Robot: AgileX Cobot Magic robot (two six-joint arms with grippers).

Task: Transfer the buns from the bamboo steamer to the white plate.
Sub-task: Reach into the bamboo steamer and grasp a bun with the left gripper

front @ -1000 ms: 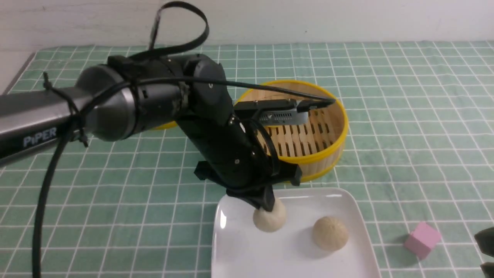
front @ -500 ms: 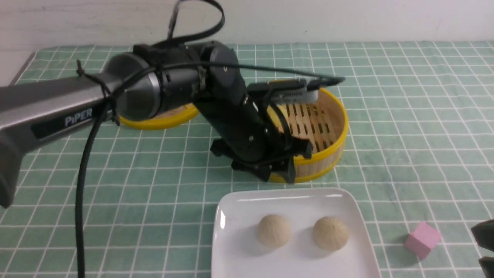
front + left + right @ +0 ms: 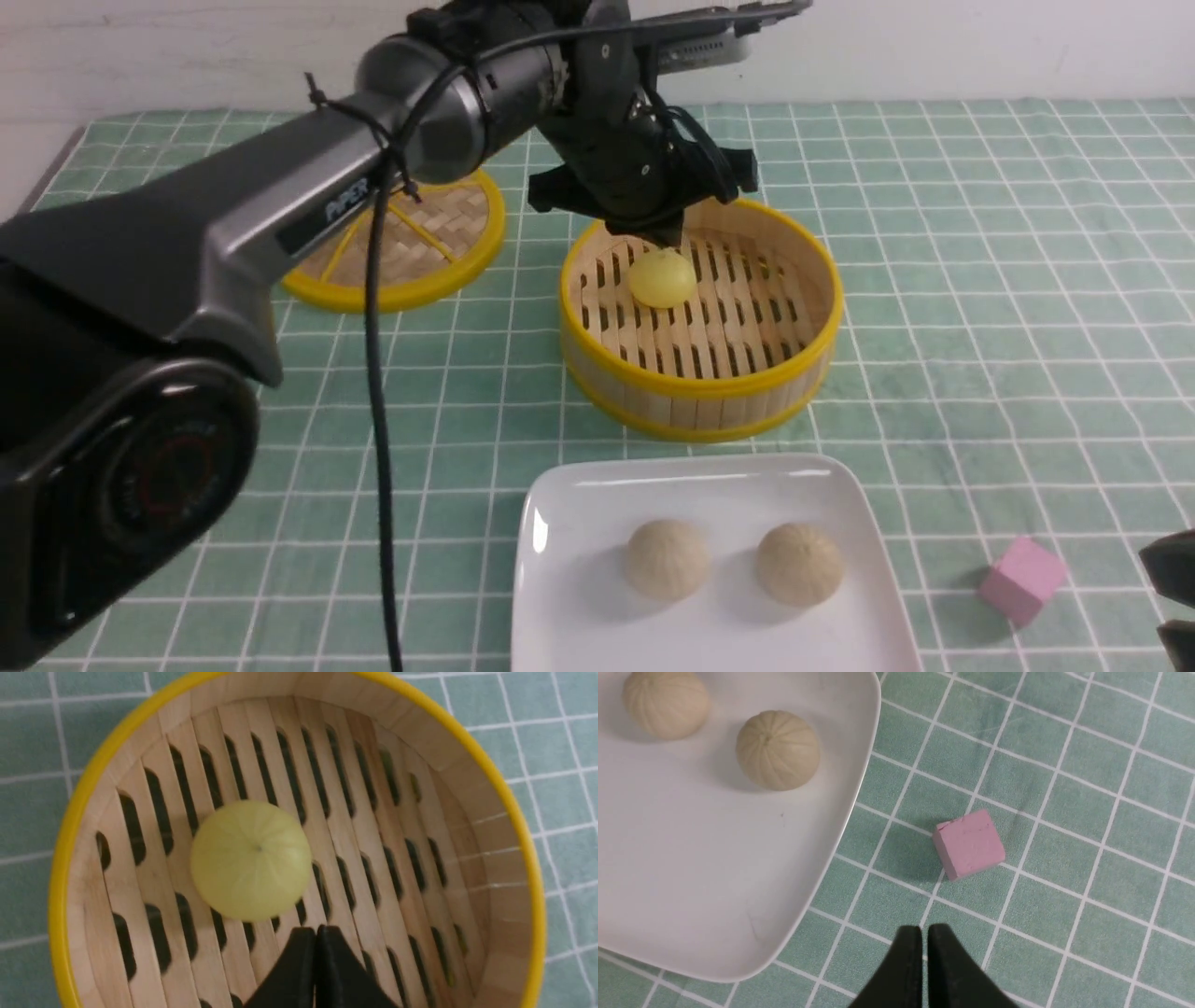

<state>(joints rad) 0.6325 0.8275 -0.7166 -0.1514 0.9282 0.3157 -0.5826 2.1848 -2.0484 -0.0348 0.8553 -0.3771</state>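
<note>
Bun count stood at two of three. One beige bun (image 3: 665, 558) and a second beige bun (image 3: 799, 564) sat side by side on the white plate (image 3: 709, 635). That left only the pale yellow bun (image 3: 663, 278) in the bamboo steamer (image 3: 709, 397), on the slatted floor toward the back and clear of the walls.

Left hand (image 3: 316, 935) hung right over the steamer, just beside that bun, fingers pressed together with nothing in them. Right hand (image 3: 923, 935) was parked in the air near the pink cube (image 3: 969, 843), fingers together too and empty.

My take on doing the grab well: the fingers needed to spread wide before going down, and in the wrist view the tips sat off to one side of the bun, so I'd centre them first. Then drop until the fingers straddle the widest part and close gently. The bun looked smooth and round, so a hard or off-centre pinch could pop it out or roll it across the slats. I'd lift straight up past the yellow rim before swinging over, then set it on bare plate away from the other two.
</note>
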